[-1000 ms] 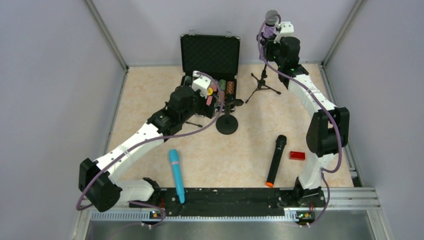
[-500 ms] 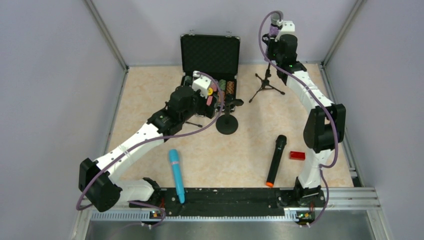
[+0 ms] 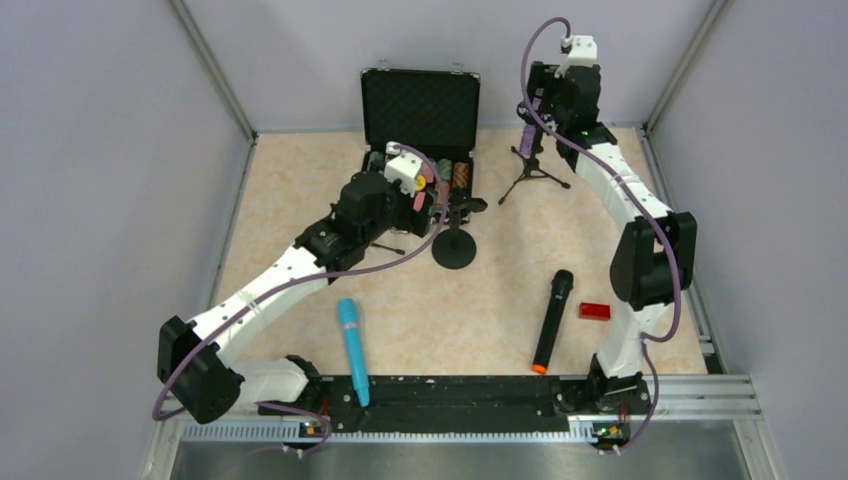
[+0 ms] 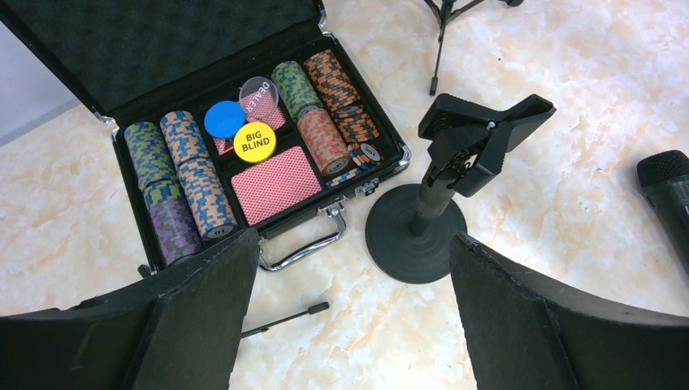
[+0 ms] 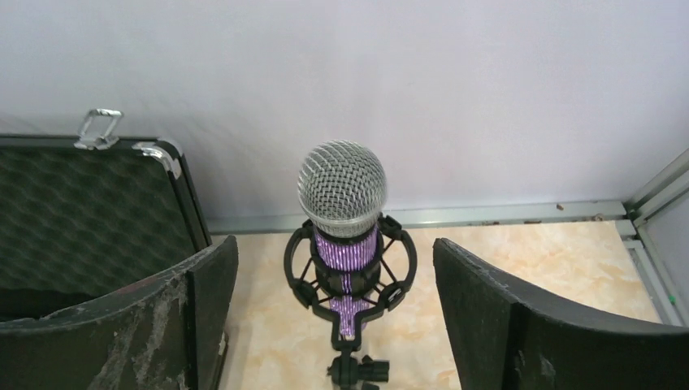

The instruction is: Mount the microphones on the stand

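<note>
The glittery purple microphone (image 5: pixel 341 191) with its silver grille stands upright in the black shock mount (image 5: pixel 302 272) of the tripod stand (image 3: pixel 530 170). My right gripper (image 5: pixel 331 244) is open, a finger on each side of the microphone and touching neither side. The turquoise microphone (image 3: pixel 352 350) and the black microphone (image 3: pixel 552 320) with an orange end lie on the table near the front. My left gripper (image 4: pixel 353 240) is open and holds nothing, in the air to the left of the round-base stand (image 4: pixel 414 236) with its empty clamp (image 4: pixel 483 142).
An open black case (image 4: pixel 244 154) of poker chips and cards lies behind the round-base stand, its lid (image 3: pixel 420 105) upright. A small red block (image 3: pixel 594 311) sits right of the black microphone. Walls close in at the back and both sides.
My right gripper opened and let the purple microphone go. The left arm has not moved.
</note>
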`<action>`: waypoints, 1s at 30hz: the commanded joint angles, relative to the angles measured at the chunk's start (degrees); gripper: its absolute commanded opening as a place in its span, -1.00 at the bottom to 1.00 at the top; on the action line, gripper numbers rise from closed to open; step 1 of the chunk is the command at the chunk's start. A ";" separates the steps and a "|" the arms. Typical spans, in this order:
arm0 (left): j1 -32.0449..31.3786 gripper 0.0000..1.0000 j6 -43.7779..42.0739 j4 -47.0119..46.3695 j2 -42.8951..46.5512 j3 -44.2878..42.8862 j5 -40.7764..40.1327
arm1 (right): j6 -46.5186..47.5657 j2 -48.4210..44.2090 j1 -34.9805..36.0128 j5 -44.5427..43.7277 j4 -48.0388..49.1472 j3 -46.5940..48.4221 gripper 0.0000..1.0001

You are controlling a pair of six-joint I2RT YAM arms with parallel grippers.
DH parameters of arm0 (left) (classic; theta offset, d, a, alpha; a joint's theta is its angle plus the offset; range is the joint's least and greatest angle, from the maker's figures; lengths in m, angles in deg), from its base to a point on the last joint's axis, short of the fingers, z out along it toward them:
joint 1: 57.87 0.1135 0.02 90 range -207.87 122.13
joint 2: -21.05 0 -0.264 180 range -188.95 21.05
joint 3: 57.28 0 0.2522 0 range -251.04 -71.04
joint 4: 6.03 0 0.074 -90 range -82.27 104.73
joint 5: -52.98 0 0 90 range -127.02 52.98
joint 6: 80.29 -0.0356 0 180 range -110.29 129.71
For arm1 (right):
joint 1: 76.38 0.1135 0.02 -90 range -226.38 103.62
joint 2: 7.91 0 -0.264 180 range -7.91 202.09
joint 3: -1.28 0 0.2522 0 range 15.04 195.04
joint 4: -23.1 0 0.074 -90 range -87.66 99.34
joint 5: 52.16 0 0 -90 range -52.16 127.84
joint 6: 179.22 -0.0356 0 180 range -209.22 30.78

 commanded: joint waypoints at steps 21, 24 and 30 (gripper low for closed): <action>-0.28 0.82 -0.03 -2.51 1.74 -0.63 -0.31 | -4.25 -15.24 0.13 12.15 4.41 -15.60 0.96; -0.32 0.82 -0.03 -2.34 1.76 -0.60 -0.25 | -4.92 -19.16 0.11 15.41 5.88 -21.93 0.97; -0.35 0.84 -0.60 -2.61 1.96 -0.27 0.03 | -4.11 -25.57 0.11 19.11 5.54 -32.14 0.98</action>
